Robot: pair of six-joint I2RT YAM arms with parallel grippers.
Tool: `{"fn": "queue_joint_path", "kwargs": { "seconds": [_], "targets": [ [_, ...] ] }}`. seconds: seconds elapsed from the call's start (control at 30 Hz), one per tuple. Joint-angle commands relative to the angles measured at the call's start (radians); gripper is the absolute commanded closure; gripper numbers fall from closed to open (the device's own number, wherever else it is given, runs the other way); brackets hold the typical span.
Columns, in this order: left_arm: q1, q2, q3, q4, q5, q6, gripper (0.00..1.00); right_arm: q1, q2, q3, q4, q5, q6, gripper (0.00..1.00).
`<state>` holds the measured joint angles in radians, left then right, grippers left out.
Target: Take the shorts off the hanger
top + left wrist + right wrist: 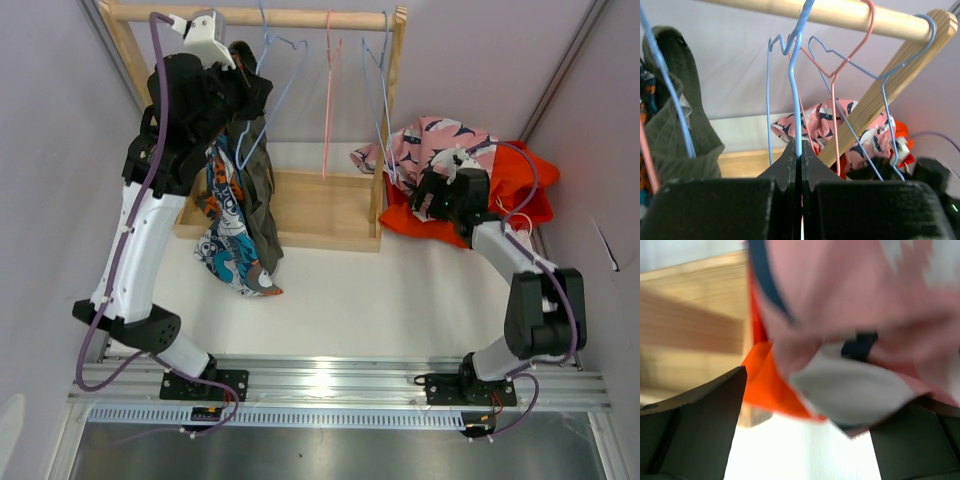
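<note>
Keeping the left gripper (800, 150) clamped on the blue wire hanger (798, 75) steadies it. The right gripper (810, 390), jaws apart over the pink shorts (440, 135) lying on the orange shorts (520, 185), should probably rise straight to avoid snagging. The olive shorts (262, 200) and cartoon-print shorts (228, 245) hang at the rack's left.

The left gripper (800, 152) has its jaws pinched on the wire of a blue hanger (797, 100) that runs up past the wooden rod (840, 12). Olive shorts (675, 135) hang at left. A pink hanger (835, 135) hangs to the right, and pink shorts (815, 117) lie beyond, beside the slanted post (890, 95).
</note>
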<state>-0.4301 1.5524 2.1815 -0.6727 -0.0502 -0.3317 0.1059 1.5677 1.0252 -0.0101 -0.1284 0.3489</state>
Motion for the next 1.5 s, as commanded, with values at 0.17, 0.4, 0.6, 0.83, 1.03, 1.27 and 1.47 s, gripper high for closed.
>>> {"fn": "queue_joint_path", "kwargs": {
  "seconds": [0.17,0.4,0.6,0.83,1.03,1.27,1.47],
  "targets": [
    [-0.021,0.216,0.199,0.027,0.023,-0.039,1.0,0.066,-0.32,-0.18,-0.039,0.022,0.018,0.01],
    [-0.038,0.255,0.204,0.036,0.01,-0.05,0.88,0.101,-0.443,-0.235,-0.091,0.056,0.012,0.01],
    [-0.038,0.147,0.141,0.024,-0.007,-0.03,0.55,0.132,-0.469,-0.272,-0.085,0.059,0.021,0.01],
    [-0.036,0.045,0.135,-0.022,-0.085,0.039,0.44,0.167,-0.489,-0.287,-0.087,0.076,0.025,0.01],
    [-0.012,0.046,0.13,-0.044,-0.145,0.072,0.41,0.172,-0.508,-0.301,-0.103,0.085,0.024,0.0],
    [0.019,0.077,0.138,-0.025,-0.185,0.097,0.41,0.172,-0.546,-0.315,-0.146,0.107,-0.002,0.01],
    [0.06,0.109,0.161,-0.018,-0.186,0.1,0.41,0.17,-0.574,-0.327,-0.177,0.118,-0.018,0.01]
  ]
}}
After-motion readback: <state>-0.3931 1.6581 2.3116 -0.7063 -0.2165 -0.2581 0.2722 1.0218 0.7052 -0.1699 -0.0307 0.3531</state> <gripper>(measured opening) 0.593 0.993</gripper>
